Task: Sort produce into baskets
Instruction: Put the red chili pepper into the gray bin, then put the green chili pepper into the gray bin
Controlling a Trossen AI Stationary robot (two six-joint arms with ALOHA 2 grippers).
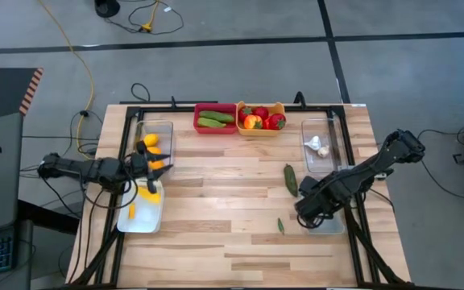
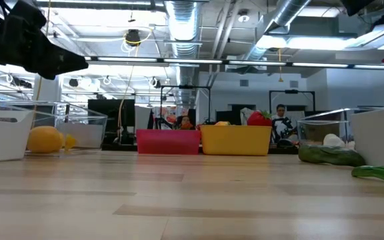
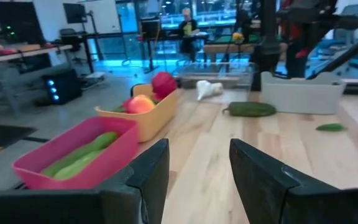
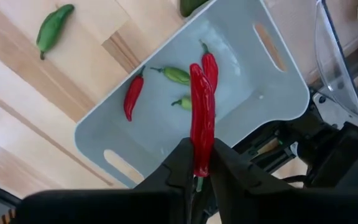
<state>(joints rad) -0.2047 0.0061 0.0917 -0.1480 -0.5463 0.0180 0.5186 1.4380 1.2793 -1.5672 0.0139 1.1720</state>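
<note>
Long glossy red chili (image 4: 202, 118) pinched upright in the right claw (image 4: 201, 163), pale tray (image 4: 238, 56) just beyond holding smaller chilies (image 4: 132, 94), seen only by its wrist view, left claw (image 3: 196, 171) spread, empty, over the left tray (image 1: 142, 216).

No readable text, label, brand, number or sign shows on anything in these views, whether on the counter or beyond.

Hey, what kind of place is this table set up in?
Probably a robotics lab or open workshop: exposed ceiling ducts, desks with monitors behind, and cables across a concrete floor.
</note>
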